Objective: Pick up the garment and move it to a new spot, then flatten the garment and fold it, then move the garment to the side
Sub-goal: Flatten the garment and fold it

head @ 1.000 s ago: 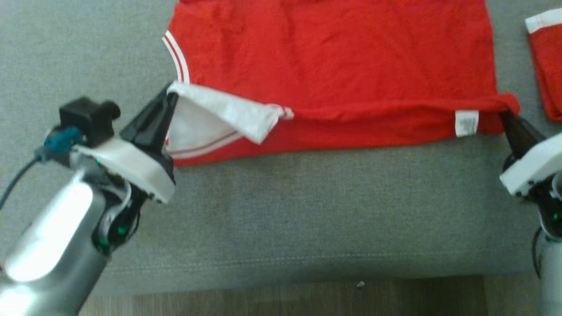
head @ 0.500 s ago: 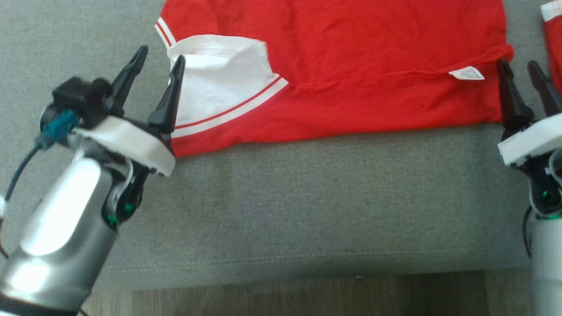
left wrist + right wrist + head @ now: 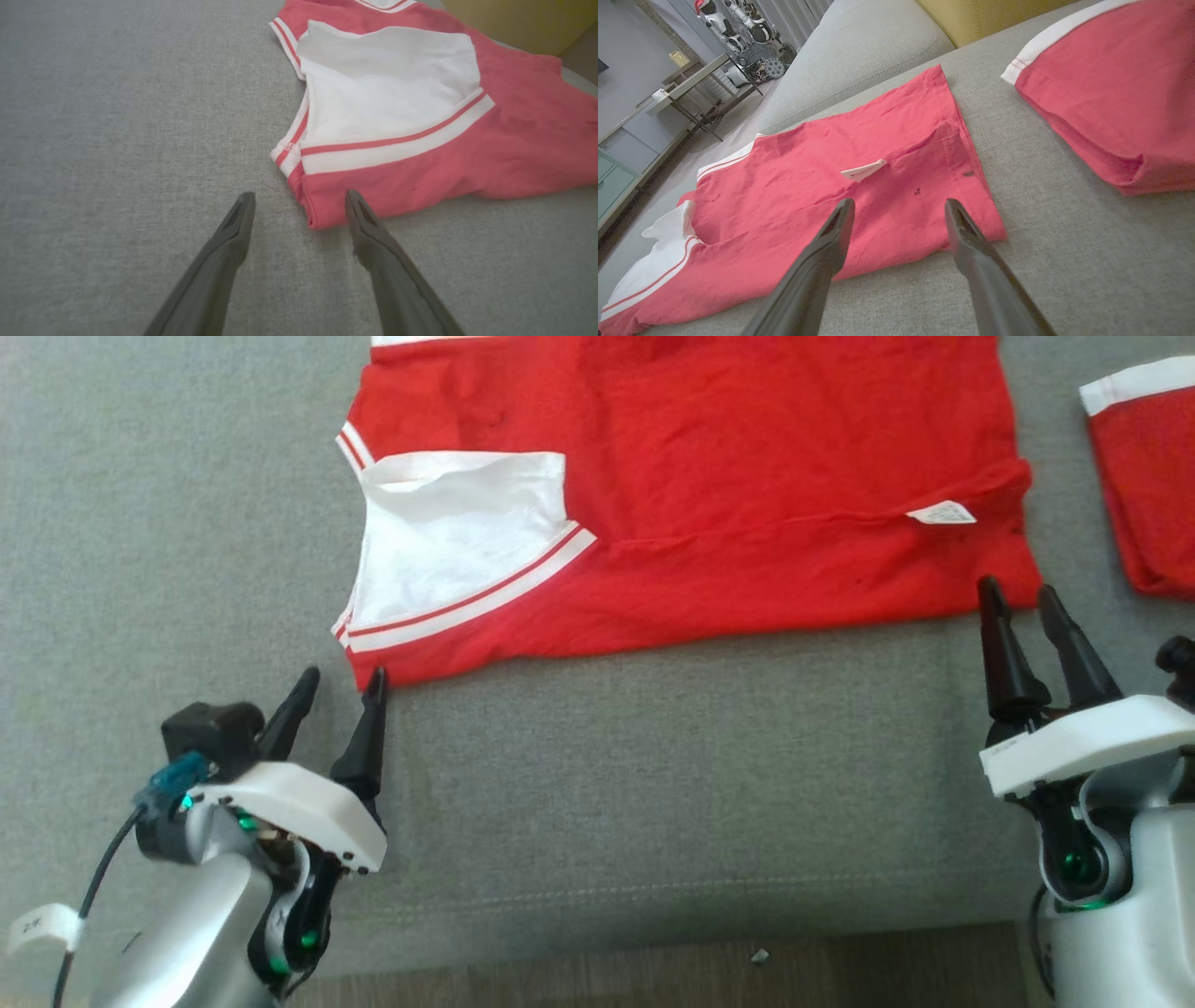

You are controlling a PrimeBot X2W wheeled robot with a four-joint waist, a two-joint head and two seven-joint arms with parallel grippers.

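Note:
The garment [image 3: 709, 476], a red jersey with a white panel [image 3: 457, 537] and red-striped white trim, lies spread on the grey couch seat [image 3: 653, 775]. A fold runs along its near half and a small white tag [image 3: 941, 512] sticks up near its right end. My left gripper [image 3: 342, 679] stands open just short of the garment's near left corner [image 3: 312, 218], holding nothing. My right gripper [image 3: 1018, 591] is open and empty too, its fingertips at the near right corner [image 3: 992, 232].
A second red piece with white trim [image 3: 1144, 476] lies on the seat to the right of the garment. A yellow cushion [image 3: 985, 14] stands at the back. The seat's front edge and wooden floor [image 3: 653, 971] are at the bottom. A table [image 3: 691, 81] stands across the room.
Both grippers opened and let go of the garment's near edge, then drew back toward me. The released flap settled flat, with the white panel spread out.

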